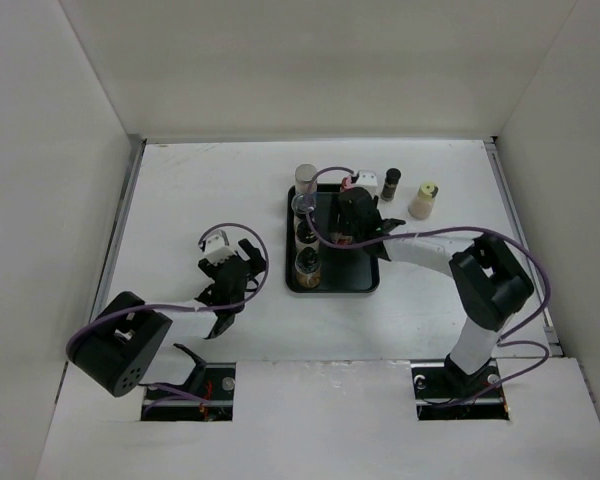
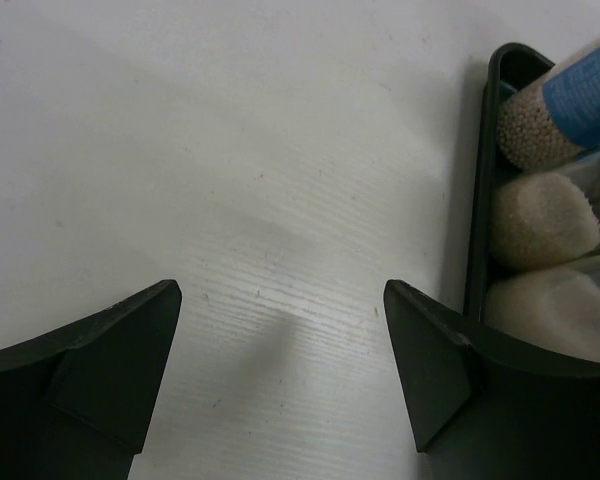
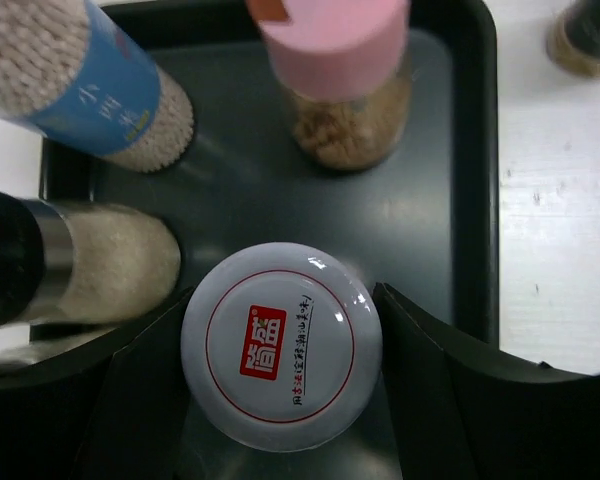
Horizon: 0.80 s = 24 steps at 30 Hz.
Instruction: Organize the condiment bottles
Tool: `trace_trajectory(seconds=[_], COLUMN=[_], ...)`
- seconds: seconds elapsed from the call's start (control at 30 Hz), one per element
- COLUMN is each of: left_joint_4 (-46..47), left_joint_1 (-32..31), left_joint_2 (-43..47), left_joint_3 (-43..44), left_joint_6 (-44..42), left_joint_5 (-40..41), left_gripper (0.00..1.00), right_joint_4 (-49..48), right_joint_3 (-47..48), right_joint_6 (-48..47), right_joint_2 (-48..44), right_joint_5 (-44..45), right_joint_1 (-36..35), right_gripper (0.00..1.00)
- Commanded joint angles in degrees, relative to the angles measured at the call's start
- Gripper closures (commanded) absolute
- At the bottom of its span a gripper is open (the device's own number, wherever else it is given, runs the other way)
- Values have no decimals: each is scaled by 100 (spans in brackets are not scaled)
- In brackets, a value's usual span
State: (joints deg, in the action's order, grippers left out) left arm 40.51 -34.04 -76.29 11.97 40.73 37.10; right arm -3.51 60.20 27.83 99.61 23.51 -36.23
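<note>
Left gripper [image 2: 280, 300]: fingers wide, nothing between, over table [image 2: 230, 150]. Tray [image 2: 475, 250] edge just beside its right finger.
Right gripper [image 3: 282, 295]: fingers snug on both sides of white-cap jar [image 3: 280, 350]. Jar upright, axis along view, within tray; seated or lifted, cannot tell.
Beyond, in tray: pink-cap bottle [image 3: 330, 40].
Off tray, far right: yellow-cap bottle [image 1: 424, 198], dark-cap bottle [image 1: 390, 183]. Right arm nearer.
</note>
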Motion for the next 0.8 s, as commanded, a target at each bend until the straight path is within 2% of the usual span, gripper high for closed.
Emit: trace_trajectory(seconds=[0.0,0.1,0.2,0.23,0.4,0.47,0.63,0.77], left_joint_4=[335,343,273,247,194,194,72,-43], left_joint_1=[113,78,-27,-80,-300,-300,-423,-432], left_joint_2=[281,291,159,176,439,466,527,800], left_joint_3=[-80,-37,121,156,166,148,218,157], left_joint_6=[-153,-267,-469,-548,-724,-724,-716,-645], left_joint_5=[-10,-54,-98,-81,121,157,87,113], left_gripper=[17,17,17,17,17,17,17,17], right_joint_4=[-818,-695,-467,-397,-291,-203,105,-97], right_joint_3=[711,914,1037,1046,686,572,107,-167], right_joint_6=[-68,20,178,205,345,424,398,153], right_joint_2=[5,198,269,243,-161,-362,-1065,-1287], right_joint_5=[136,259,461,488,401,348,593,638], right_joint_1=[-125,-187,-231,-240,-222,-196,-82,593], right_gripper=[55,48,24,20,10,11,22,49])
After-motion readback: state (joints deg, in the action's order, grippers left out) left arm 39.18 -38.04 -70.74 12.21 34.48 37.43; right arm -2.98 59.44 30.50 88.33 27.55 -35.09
